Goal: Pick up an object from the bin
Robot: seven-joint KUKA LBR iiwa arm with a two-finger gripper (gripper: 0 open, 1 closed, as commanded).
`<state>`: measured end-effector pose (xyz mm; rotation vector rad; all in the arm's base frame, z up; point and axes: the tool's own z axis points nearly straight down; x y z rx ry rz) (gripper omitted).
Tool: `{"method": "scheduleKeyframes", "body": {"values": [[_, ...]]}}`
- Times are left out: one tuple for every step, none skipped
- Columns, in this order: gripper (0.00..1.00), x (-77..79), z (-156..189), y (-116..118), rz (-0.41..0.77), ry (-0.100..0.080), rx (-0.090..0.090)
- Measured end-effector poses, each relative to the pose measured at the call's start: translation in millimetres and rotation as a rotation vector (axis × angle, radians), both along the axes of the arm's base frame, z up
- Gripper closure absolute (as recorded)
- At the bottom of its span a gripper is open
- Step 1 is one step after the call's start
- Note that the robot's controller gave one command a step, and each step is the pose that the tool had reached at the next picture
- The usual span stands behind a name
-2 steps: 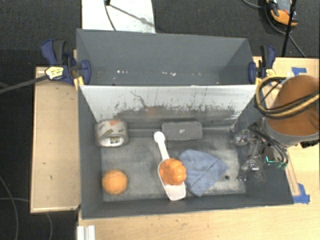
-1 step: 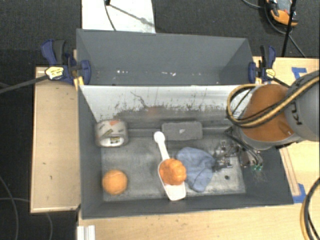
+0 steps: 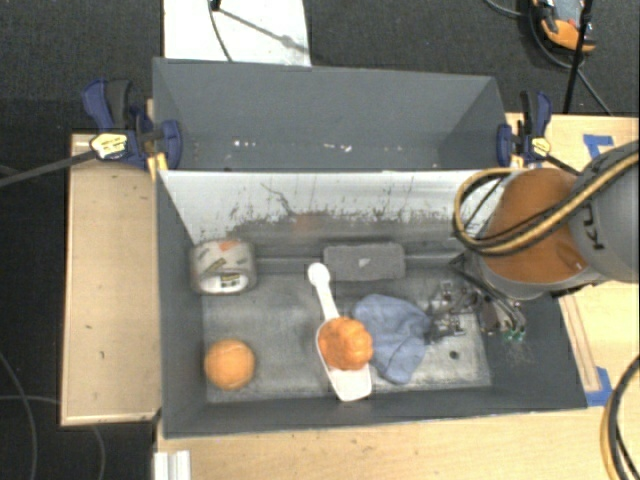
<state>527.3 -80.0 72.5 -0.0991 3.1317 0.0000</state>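
My gripper (image 3: 447, 320) is low in the right part of the bin, just right of a crumpled blue cloth (image 3: 392, 330). Its dark fingers touch or hang at the cloth's right edge; nothing shows clearly between them. Left of the cloth lies a white scoop (image 3: 328, 298) with an orange lump (image 3: 346, 342) resting in its bowl. A flat grey block (image 3: 364, 261) lies against the back wall, behind the cloth.
A silver tape measure (image 3: 222, 266) sits at the back left and an orange ball (image 3: 230, 364) at the front left. The arm with its orange cover and looped cables hangs over the bin's right wall.
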Motion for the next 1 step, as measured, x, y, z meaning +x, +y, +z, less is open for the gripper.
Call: {"method": "scheduleKeyframes", "body": {"values": [[1.00, -11.6, 129.2, -2.5, 0.033, 0.005, -0.001]]}}
